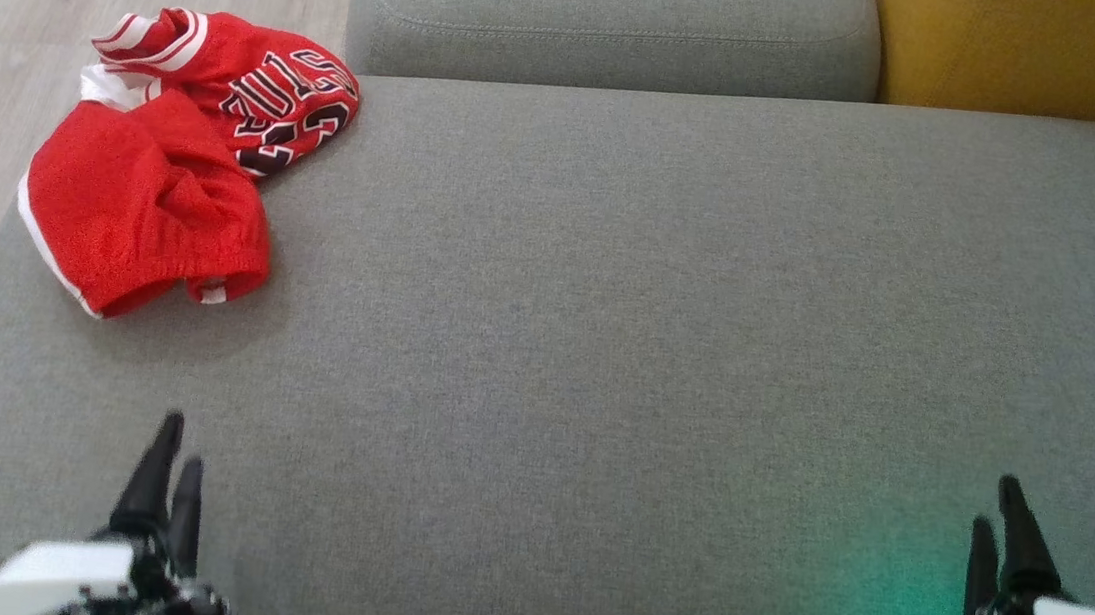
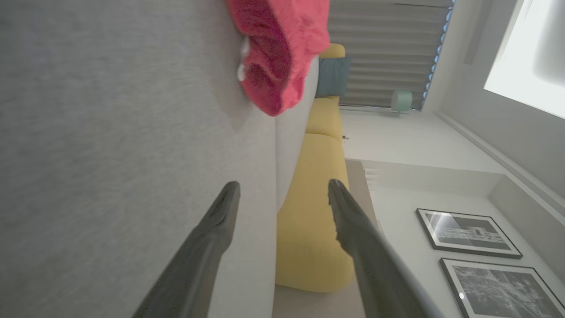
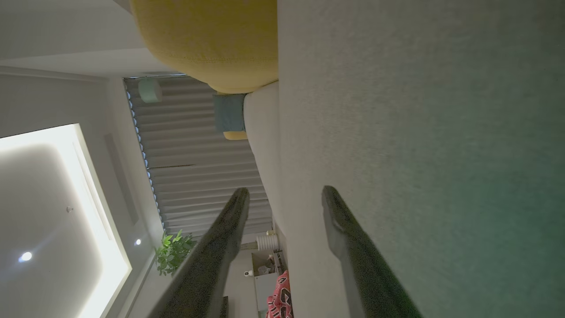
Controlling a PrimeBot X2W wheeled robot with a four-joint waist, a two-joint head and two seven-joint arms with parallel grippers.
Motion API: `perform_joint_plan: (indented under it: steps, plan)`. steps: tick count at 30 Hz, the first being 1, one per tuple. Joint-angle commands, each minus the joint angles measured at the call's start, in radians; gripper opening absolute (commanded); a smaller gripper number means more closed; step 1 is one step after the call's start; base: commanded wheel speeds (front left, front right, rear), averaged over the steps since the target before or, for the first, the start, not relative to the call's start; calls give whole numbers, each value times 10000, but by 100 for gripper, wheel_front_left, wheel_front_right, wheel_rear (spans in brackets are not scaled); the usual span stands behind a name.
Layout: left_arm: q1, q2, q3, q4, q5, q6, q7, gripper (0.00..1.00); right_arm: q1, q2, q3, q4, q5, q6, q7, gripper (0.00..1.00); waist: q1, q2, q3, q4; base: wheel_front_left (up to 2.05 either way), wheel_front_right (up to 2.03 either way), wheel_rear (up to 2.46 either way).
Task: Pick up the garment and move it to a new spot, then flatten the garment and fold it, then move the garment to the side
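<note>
Lying crumpled in a heap, the red Bulls 23 jersey (image 1: 158, 180) rests on the grey sofa seat (image 1: 608, 303), well ahead of the left gripper (image 1: 180, 440), at the seat's far corner just beside the grey backrest cushion (image 1: 615, 23). The left gripper is over the near part of the seat, with its two dark fingers spread and nothing between them. The right gripper (image 1: 998, 502), well apart from the left one, is likewise spread and empty; the jersey lies far ahead of it and off to its left. A yellow cushion (image 1: 1034, 53) sits ahead of the right gripper.
</note>
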Motion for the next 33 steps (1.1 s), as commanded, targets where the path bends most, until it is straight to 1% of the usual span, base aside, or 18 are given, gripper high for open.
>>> perform_joint_plan:
  steps: [1,10,16,22,27,29,33]
  plan:
    - [-218,51,-31,-261,19,-5,-64,100,-204,-29,67,-238,-15,1,-66,100,0,-1,-9,-3,0,0,0]
    - [-120,64,-123,-500,204,33,-327,100,-229,-37,321,-300,-188,7,-332,100,0,-1,-45,-18,0,0,0]
    - [-82,72,-153,-732,587,100,-503,100,-256,-42,461,-400,-469,11,-509,100,0,-1,-67,-24,0,0,0]
    - [-62,80,-205,-1046,1257,220,-677,100,-283,-48,592,-598,-1034,15,-685,100,0,-1,-78,-35,0,0,0]
    - [-55,87,-281,-1356,2199,298,-824,100,-300,-52,723,-841,-1591,18,-833,100,0,-1,-80,-42,0,0,0]
    - [-48,89,-300,-1411,2341,331,-853,100,-304,-53,752,-896,-1714,18,-863,100,0,-1,-81,-43,0,0,0]
    - [-26,94,-409,-1615,2990,416,-970,100,-319,-57,889,-1094,-2274,21,-981,100,0,-1,-86,-40,0,0,0]
